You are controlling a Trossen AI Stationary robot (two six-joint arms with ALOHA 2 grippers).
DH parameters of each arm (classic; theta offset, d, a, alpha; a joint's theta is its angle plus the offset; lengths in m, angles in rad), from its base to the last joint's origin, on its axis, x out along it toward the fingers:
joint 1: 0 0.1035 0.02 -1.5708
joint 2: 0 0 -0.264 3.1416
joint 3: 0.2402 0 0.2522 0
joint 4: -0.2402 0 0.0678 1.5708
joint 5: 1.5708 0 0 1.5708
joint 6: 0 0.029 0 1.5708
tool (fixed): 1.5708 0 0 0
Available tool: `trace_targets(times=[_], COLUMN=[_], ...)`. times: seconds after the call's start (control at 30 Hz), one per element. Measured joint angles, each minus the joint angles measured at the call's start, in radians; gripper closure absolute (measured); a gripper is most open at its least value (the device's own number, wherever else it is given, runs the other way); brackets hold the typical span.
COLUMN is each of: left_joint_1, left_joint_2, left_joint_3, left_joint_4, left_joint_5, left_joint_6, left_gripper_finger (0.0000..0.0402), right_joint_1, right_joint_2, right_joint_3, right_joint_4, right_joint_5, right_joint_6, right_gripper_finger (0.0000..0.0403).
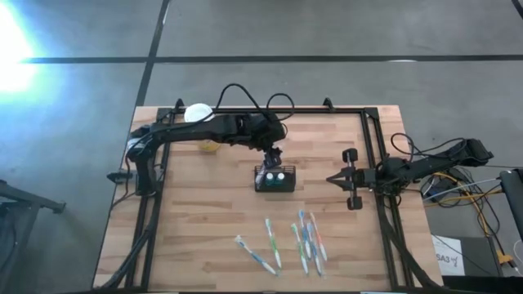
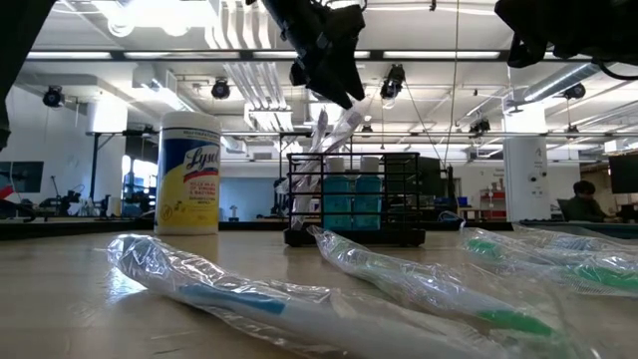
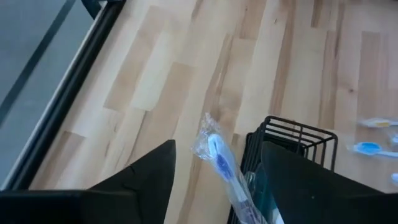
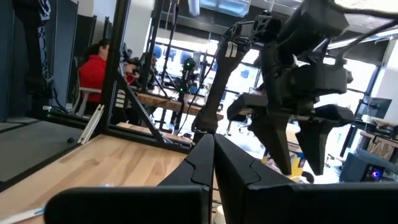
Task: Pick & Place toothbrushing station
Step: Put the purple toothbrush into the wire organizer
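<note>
The left gripper (image 1: 274, 157) is spread apart above the black holder (image 1: 274, 180) mid-table; a wrapped toothbrush (image 3: 222, 167) leans inside and could be snagged and tipped out. The right gripper (image 1: 333, 179) is shut.

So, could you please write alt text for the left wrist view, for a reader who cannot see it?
The left end effector, fingers apart, hangs over a plastic-wrapped blue toothbrush standing in the black wire toothbrushing station on a light wooden table. More wrapped toothbrushes lie on the table beyond the holder.
</note>
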Motion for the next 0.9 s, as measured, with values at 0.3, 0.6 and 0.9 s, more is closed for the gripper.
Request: trace_targets(times=[0.3, 0.6, 0.9], left_joint_1=[0.000, 0.002, 0.003], left_joint_2=[0.006, 0.006, 0.006], left_joint_3=[-0.064, -0.093, -0.097], left_joint_4=[0.073, 0.108, 0.122], left_joint_5=[-0.008, -0.009, -0.009], left_joint_6=[0.002, 0.073, 0.155], left_gripper_finger=[0.0163, 0.0173, 0.0307], right_joint_1=[0.000, 0.000, 0.000], right_joint_2=[0.000, 0.000, 0.000], right_joint_3=[0.000, 0.000, 0.000], right_joint_4=[0.000, 0.013, 0.014], right_joint_5=[0.000, 0.000, 0.000], right_joint_6=[0.018, 0.018, 0.018], right_gripper_finger=[0.0394, 0.0394, 0.0394])
